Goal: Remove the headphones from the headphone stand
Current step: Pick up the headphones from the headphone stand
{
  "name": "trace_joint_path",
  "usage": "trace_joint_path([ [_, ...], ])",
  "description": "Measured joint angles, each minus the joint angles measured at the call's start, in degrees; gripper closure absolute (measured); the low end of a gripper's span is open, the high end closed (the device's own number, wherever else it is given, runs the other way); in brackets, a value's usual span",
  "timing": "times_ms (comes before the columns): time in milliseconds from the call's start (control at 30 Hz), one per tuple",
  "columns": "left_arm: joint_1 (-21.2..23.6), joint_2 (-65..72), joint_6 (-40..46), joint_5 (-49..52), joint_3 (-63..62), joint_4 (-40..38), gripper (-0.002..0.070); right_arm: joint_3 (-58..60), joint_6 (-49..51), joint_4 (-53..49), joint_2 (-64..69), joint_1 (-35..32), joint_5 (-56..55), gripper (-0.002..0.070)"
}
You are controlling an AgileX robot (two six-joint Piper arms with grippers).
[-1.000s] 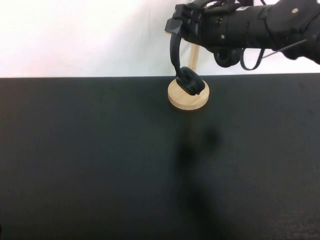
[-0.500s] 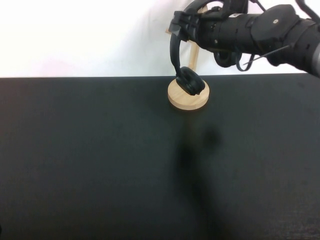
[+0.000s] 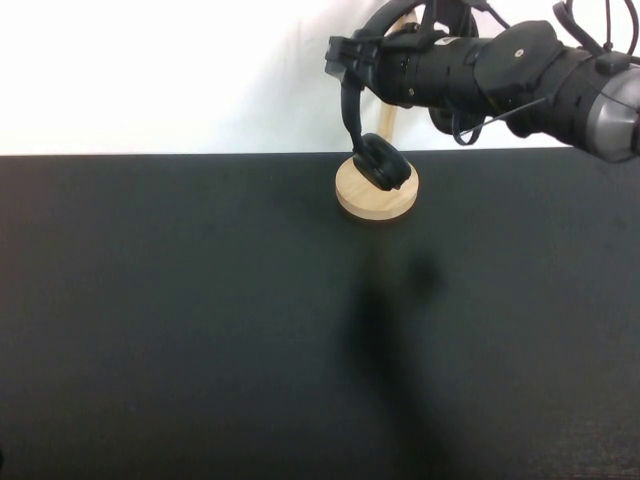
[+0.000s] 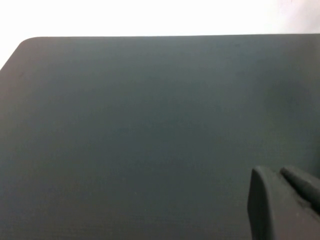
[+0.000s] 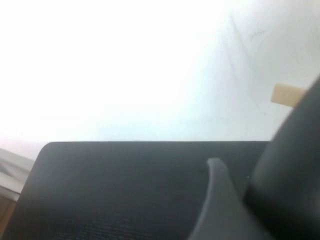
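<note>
On the black table, bare of any readable writing, the right gripper at twelve o'clock is around the band of the headphones hanging against the stand, while the left gripper hovers elsewhere, its spread unclear.

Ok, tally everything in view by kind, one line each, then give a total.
Headphones: 1, hanging at the stand, under the right tool.
Wooden headphone stand: 1
Black table: 1
Robot tools: 2, right tool up by the stand's top, left tool over bare table.
Total: 5
</note>
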Motion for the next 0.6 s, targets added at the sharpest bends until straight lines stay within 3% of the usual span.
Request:
trace_joint_path([
  [367, 0.00, 0.00, 0.00, 0.00, 0.00, 0.00, 0.0675, 0.00, -0.41, -1.84, -1.46, 0.00, 2.31, 0.0681],
  [600, 0.00, 0.00, 0.00, 0.00, 0.00, 0.00, 0.0675, 0.00, 0.75, -3.26, -2.65, 0.00, 4.87, 0.0676],
])
